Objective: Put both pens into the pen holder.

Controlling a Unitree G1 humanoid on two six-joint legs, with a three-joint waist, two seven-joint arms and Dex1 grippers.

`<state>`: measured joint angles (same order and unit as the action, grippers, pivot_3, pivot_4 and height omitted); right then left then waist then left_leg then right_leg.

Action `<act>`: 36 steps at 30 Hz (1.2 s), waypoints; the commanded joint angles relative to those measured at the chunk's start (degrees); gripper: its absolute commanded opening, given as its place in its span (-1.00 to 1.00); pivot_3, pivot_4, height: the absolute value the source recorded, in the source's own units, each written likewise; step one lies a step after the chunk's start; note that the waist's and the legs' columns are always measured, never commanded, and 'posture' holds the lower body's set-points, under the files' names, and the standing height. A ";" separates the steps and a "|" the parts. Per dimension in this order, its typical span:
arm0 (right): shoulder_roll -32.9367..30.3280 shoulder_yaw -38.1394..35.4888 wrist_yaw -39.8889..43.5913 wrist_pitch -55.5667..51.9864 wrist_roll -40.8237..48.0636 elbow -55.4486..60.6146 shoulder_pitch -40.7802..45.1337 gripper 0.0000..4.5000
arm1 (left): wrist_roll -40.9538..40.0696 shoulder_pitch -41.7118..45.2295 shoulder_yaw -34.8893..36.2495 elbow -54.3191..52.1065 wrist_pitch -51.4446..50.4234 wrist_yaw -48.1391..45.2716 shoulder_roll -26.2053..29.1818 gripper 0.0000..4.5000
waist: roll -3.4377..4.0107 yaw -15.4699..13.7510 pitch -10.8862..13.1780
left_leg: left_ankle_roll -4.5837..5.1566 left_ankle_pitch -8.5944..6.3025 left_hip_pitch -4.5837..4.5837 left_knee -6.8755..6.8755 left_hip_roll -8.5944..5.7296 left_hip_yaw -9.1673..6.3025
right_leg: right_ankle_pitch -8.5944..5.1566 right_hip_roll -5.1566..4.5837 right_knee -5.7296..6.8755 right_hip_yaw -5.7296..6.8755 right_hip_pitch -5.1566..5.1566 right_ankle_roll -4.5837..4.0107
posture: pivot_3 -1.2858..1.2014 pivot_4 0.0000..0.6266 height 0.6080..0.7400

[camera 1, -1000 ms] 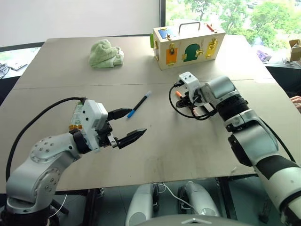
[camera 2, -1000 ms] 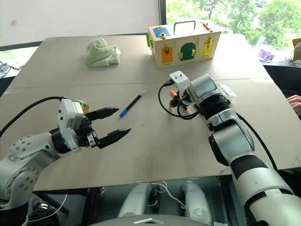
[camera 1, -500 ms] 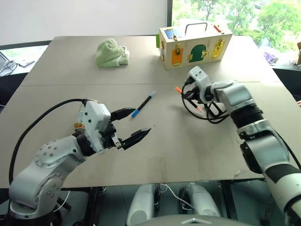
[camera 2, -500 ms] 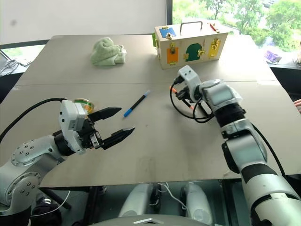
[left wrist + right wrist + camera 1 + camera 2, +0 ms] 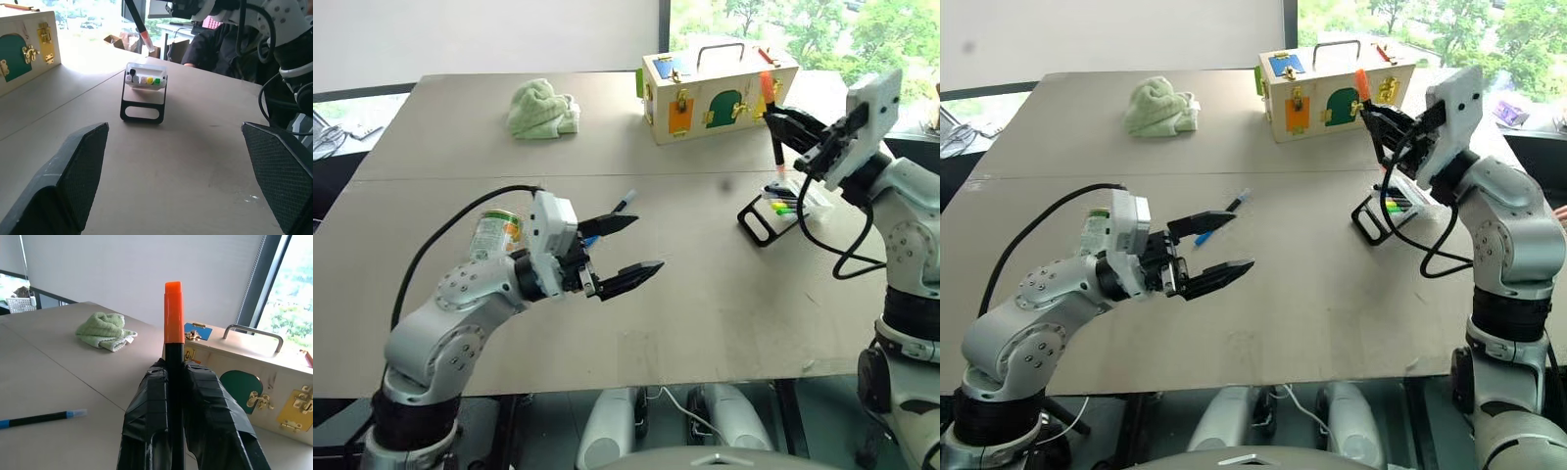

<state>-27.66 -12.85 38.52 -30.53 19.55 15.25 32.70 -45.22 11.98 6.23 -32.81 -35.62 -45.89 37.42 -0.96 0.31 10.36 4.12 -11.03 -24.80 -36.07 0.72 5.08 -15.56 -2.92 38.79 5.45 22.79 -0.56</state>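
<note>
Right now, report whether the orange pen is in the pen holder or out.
Out. The right pincer holds the orange pen upright in the air above the pen holder, which lies on the table.

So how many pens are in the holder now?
None yet. The right pincer is shut on the orange pen, lifted above the pen holder, which has only markers inside. The blue-ended pen lies on the table near the open left pincer. Both remain to be put in.
</note>
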 commanded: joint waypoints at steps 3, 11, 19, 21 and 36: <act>-1.48 2.11 0.41 12.00 -4.13 -1.63 -3.60 -0.98 | -0.52 0.41 0.82 0.24 1.62 -1.87 0.35 1.00 | 0.02 0.27 0.02 | 0.01 0.00 -0.01 -0.02 0.00 0.07 | 0.01 -0.02 -0.02 -0.08 0.00 0.01 | 0.03 -0.52 1.00; -2.24 4.45 1.05 26.48 -8.61 -11.54 -3.65 -0.98 | -0.46 -1.35 1.55 0.23 1.85 -2.04 0.09 1.00 | 0.01 0.11 0.02 | 0.01 0.00 0.01 -0.07 0.00 0.04 | 0.01 -0.01 -0.02 -0.05 -0.05 0.00 | 0.03 -0.52 1.00; -2.54 7.27 1.18 30.47 -10.63 -12.82 -4.66 -0.98 | -0.38 -3.33 2.55 -0.23 2.68 -1.26 0.09 1.00 | 0.01 0.09 0.02 | 0.00 0.00 0.02 -0.08 0.00 0.02 | 0.03 -0.01 -0.02 -0.05 -0.06 -0.05 | 0.03 -0.52 1.00; -3.40 7.75 0.75 32.09 -12.38 -12.43 -5.37 -0.98 | -0.49 -3.91 2.74 -0.58 2.81 -1.06 0.07 1.00 | 0.01 0.00 0.02 | 0.00 0.00 0.02 -0.08 0.00 0.01 | 0.03 -0.02 -0.01 -0.05 -0.06 -0.04 | 0.03 -0.52 1.00; -6.11 3.61 -4.19 29.02 -12.26 -5.57 -13.58 0.95 | -1.65 -10.30 10.99 -0.19 2.15 -1.42 3.22 1.00 | 0.01 -0.96 0.02 | 0.00 0.00 0.03 -0.11 0.01 0.00 | 0.01 -0.03 -0.03 -0.04 -0.07 -0.04 | 0.03 -0.52 1.00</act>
<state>-33.29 -6.32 35.21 -0.58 5.26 5.87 18.90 -46.06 2.41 14.55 -31.98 -33.95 -47.09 39.76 -0.95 -0.65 10.38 4.12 -11.03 -24.78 -36.18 0.73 5.07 -15.55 -2.95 38.75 5.42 22.72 -0.60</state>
